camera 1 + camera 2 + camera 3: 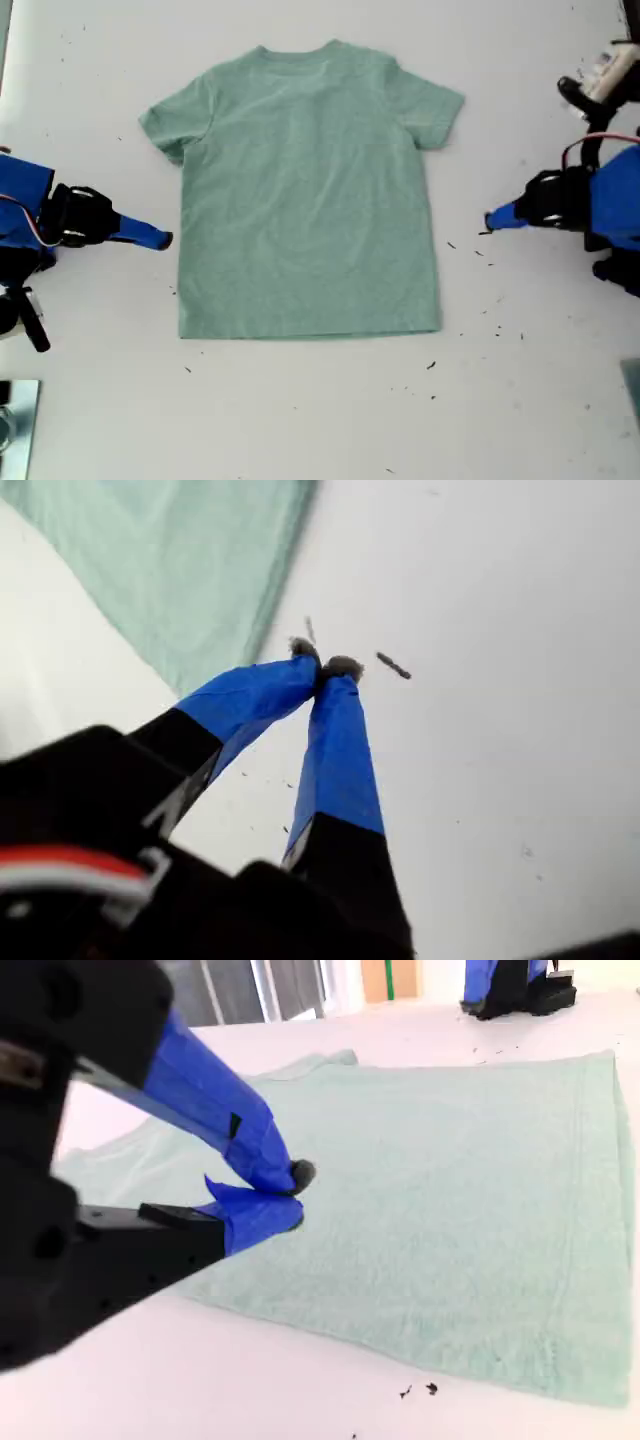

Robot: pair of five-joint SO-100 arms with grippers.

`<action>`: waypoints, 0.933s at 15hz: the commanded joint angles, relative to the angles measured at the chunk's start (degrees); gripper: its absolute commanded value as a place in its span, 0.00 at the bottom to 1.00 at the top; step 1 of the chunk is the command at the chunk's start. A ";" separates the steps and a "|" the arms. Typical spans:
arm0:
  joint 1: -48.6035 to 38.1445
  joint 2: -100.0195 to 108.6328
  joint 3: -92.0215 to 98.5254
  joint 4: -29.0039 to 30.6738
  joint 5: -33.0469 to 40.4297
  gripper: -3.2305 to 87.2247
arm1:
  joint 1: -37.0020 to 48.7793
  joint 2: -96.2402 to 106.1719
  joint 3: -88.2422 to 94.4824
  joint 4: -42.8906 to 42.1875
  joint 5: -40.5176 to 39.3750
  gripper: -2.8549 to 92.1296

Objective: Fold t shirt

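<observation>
Plainly, there were two grippers and one t shirt. Toward the exterior view's left edge of the white tabletop (300, 420), my second gripper (165, 240) hung just beside the cloth, blue-taped jaws pinched together on nothing. The t shirt (305, 190), sage-green, heathered, short-sleeved, lay flat mid-tabletop with bare room all round. Toward the right edge, my first gripper (490, 222) had its tips touching, empty, apart from the cloth.

One t shirt (305, 190), two arms, two grippers, one table (320, 420)
</observation>
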 commanded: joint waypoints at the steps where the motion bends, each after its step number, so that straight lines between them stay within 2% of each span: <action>1: -1.93 0.44 0.53 -1.49 1.05 0.03 | 10.37 -28.74 -35.16 5.62 -18.63 0.05; 3: -2.02 0.44 0.62 -1.49 1.32 0.03 | 19.42 -47.02 -59.15 11.51 -31.64 0.05; 6: -2.11 0.44 0.62 -1.49 1.41 0.03 | 29.36 -67.15 -85.52 17.67 -44.91 0.05; 10: -1.67 0.44 0.70 -1.67 0.97 0.03 | 33.13 -70.05 -88.51 19.16 -49.48 0.06; 11: -1.67 0.44 0.79 -1.85 0.97 0.03 | 33.40 -70.05 -88.15 19.42 -50.10 0.27; 12: -1.67 0.44 0.88 -1.85 0.97 0.03 | 33.93 -70.05 -87.01 19.42 -51.59 0.37; 14: -1.49 0.44 0.88 -1.85 0.97 0.03 | 35.42 -69.61 -77.08 16.61 -53.09 0.41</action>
